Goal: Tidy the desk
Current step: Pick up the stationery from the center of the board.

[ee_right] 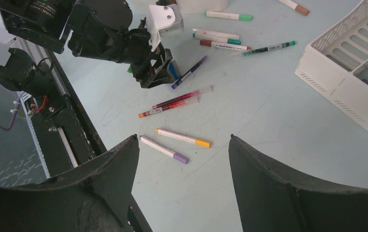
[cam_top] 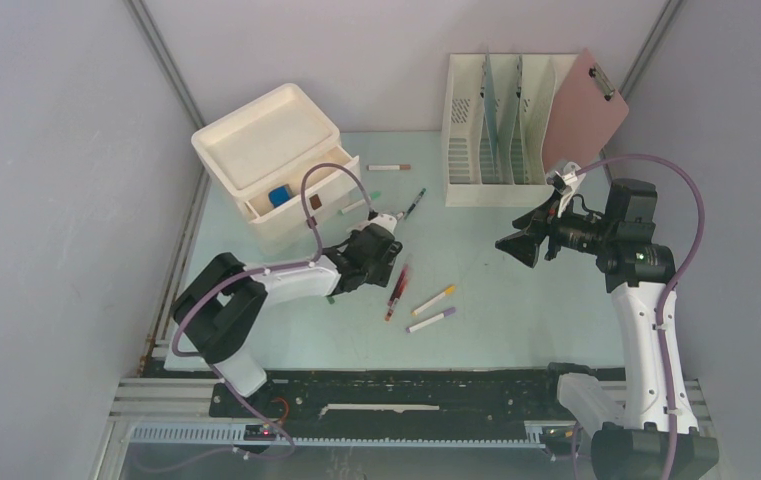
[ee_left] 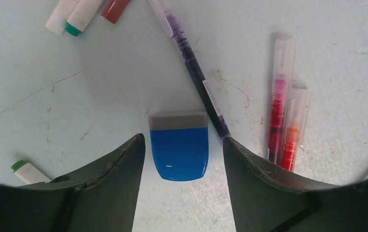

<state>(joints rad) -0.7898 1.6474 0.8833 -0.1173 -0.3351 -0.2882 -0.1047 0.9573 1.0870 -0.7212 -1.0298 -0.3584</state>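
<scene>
Desk (cam_top: 516, 320) long axis left-right; left tool (ee_left: 183, 139) parted astride eraser (ee_left: 179, 157); right tool (ee_right: 183, 138) parted.

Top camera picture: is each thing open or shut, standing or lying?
Cream drawer unit: drawer pulled open.
Left gripper: open around the flat-lying blue-and-grey rectangular eraser.
Right gripper: open, empty.
Pink clipboard: tilted beside the upright cream slotted file rack.
Pale mint-green desk: loose pens lying flat.
</scene>
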